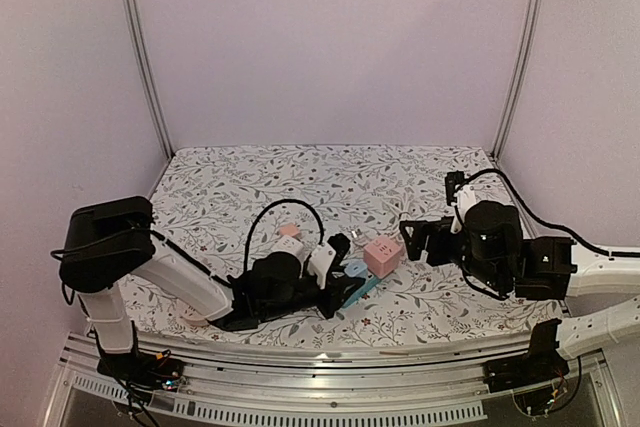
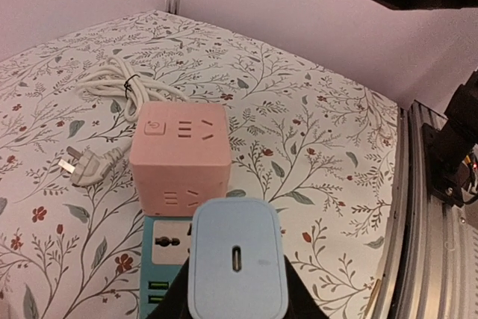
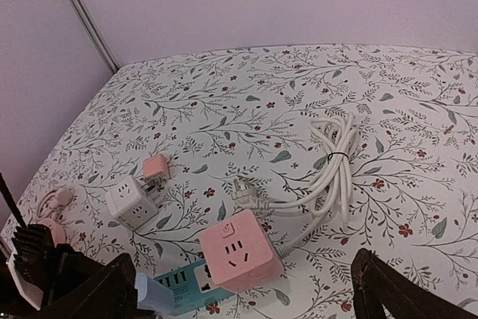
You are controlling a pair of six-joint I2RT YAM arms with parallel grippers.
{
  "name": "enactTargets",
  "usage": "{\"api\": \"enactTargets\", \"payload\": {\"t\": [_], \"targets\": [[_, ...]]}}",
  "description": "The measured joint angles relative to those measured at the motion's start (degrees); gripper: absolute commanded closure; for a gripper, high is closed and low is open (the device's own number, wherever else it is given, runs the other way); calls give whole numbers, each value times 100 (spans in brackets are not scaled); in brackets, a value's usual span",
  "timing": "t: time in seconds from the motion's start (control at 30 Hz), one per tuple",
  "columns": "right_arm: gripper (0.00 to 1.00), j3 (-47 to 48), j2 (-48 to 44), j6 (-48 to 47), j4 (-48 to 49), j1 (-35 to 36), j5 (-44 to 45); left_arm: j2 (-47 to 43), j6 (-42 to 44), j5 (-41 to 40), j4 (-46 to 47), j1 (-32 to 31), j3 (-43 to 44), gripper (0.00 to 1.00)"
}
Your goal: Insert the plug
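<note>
Spreading across the whole workspace, the counter (image 1: 300, 172) carries a cloth printed with grey leaves and small red flowers. The left arm (image 1: 180, 282) lies low along the near edge and reaches toward the middle. The right arm (image 1: 520, 252) reaches in from the right edge at a greater height.

The left tool (image 2: 237, 298) is clamped on the charger plug (image 2: 237, 259), a pale, rounded block with a slot-shaped port facing the wrist camera. The plug sits over the near end of the blue power strip (image 2: 166, 255), close to the middle of the near edge; whether it touches the strip cannot be told. The right tool (image 1: 412, 239) hovers with its fingers wide apart and nothing between them, just right of the pink cube socket (image 1: 383, 255).

That pink cube stands on the counter with its base against the far end of the blue strip. Behind it, toward the counter's centre, lies a bundled white cable (image 3: 332, 162) bound with a dark tie. Its three-pin plug (image 3: 243, 190) lies loose on the cloth just beside the cube.

Farther toward the left edge stands a white cube socket (image 3: 128, 203). A small pink adapter (image 3: 155, 169) sits touching, or nearly touching, its far side
</note>
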Motion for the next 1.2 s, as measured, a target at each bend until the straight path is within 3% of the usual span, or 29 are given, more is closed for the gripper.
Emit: {"api": "enactTargets", "payload": {"t": [0.43, 1.2], "targets": [[1, -428, -433, -46, 98, 0, 175, 986, 216, -208, 645, 0, 715, 100], [1, -579, -590, -98, 365, 0, 227, 1488, 297, -319, 861, 160, 863, 100]]}}
